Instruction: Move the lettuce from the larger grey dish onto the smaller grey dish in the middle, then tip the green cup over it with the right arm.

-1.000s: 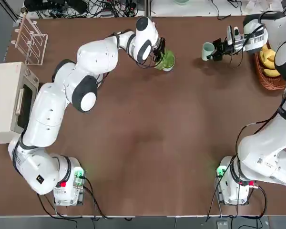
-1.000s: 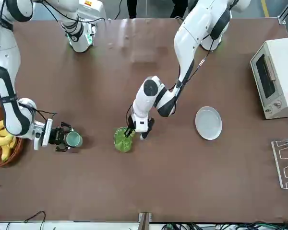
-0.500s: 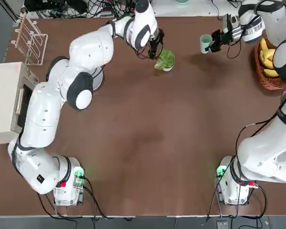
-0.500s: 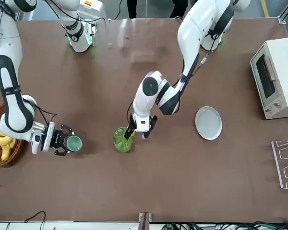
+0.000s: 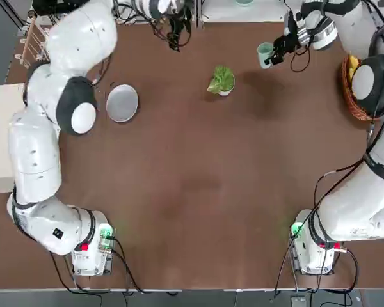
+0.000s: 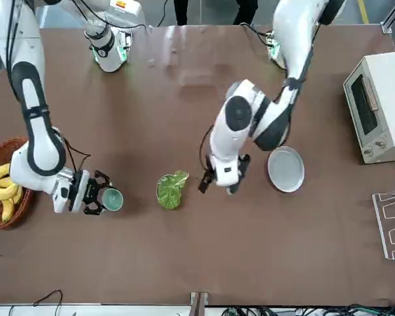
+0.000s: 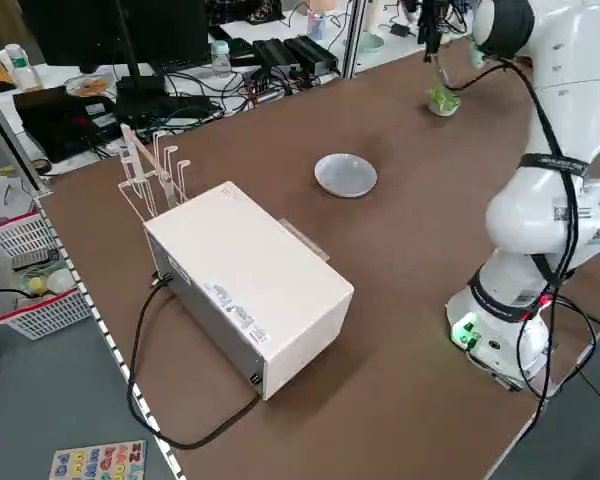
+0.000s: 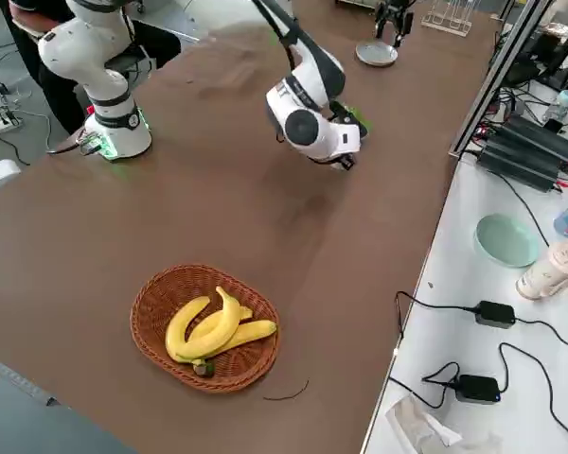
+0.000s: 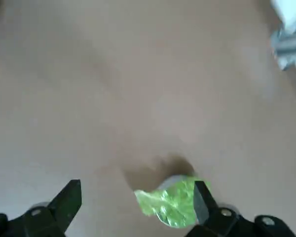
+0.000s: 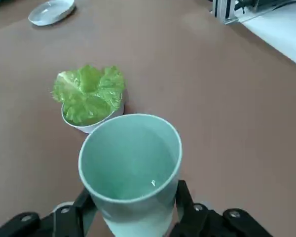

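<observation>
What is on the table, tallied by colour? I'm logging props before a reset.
Green: 2, the lettuce and the green cup.
Grey: 2, the larger grey dish and the smaller grey dish.
Yellow: 3 bananas.
Brown: 1 wicker basket.
White: 2, the oven and the wire dish rack.
Total: 10.

Since a second ago the left gripper [image 6: 220, 182] has let go of the lettuce [image 6: 171, 189], spread its fingers wide and pulled well away from the bowl [image 5: 224, 91], uncovering the plate [image 5: 122, 102]. The right gripper [image 6: 92, 193], clamped on the green cup [image 6: 112, 199], has lifted it and carried it nearer the bowl.
</observation>
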Controlling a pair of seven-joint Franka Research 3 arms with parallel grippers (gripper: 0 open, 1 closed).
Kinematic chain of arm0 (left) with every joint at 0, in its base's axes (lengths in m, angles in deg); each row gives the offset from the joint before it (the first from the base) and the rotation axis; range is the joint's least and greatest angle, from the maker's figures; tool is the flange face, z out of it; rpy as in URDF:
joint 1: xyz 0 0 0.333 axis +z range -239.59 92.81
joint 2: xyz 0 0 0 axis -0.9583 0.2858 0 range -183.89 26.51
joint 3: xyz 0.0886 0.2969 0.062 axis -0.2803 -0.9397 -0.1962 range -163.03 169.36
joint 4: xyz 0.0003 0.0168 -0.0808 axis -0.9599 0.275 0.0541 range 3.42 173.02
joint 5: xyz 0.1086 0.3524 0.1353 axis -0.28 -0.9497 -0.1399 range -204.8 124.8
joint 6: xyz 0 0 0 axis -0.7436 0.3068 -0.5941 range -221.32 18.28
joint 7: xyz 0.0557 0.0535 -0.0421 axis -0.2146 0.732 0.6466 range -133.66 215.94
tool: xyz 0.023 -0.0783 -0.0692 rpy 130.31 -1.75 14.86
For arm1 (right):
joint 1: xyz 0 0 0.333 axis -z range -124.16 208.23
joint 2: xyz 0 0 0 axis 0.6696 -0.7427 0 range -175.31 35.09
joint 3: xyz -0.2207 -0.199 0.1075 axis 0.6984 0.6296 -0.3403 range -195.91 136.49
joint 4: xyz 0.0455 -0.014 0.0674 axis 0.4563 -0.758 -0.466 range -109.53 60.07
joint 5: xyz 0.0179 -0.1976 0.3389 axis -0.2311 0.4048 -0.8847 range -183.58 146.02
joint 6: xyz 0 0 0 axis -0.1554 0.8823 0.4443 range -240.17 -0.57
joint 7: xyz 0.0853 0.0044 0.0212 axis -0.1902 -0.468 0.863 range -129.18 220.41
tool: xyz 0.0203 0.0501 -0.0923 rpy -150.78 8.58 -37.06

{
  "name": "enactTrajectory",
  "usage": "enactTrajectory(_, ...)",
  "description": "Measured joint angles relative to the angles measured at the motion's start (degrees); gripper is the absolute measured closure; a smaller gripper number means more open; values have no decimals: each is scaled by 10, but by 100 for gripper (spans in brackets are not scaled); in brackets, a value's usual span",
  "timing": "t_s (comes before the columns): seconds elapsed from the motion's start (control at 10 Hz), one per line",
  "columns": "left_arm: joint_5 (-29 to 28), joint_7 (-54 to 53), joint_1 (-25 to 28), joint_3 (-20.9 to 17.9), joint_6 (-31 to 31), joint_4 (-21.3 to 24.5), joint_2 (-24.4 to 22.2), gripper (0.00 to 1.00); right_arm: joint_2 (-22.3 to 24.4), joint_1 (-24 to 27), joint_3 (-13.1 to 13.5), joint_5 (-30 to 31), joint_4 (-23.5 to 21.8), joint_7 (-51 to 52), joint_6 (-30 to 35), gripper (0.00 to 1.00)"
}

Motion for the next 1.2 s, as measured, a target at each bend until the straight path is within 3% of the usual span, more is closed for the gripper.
enactTrajectory(0.3, -1, -84, 67, 0, 13, 135, -114, 0, 2, -53, 14, 0, -5, -40, -31, 32)
enactTrajectory(0.5, -1, -192, 124, 0, 41, 187, -167, 0, 4, -88, 26, 0, -5, -66, -41, 32)
enactTrajectory(0.8, 5, -396, 213, 0, 103, 213, -230, 0, 11, -191, 101, 0, -5, -106, -44, 32)
enactTrajectory(1.0, 24, -601, 277, -6, 172, 213, -274, 0, 12, -248, 140, 0, -7, -129, -45, 32)
enactTrajectory(1.2, 26, -763, 289, -45, 200, 212, -319, 0, 13, -310, 205, 12, -13, -135, -45, 32)
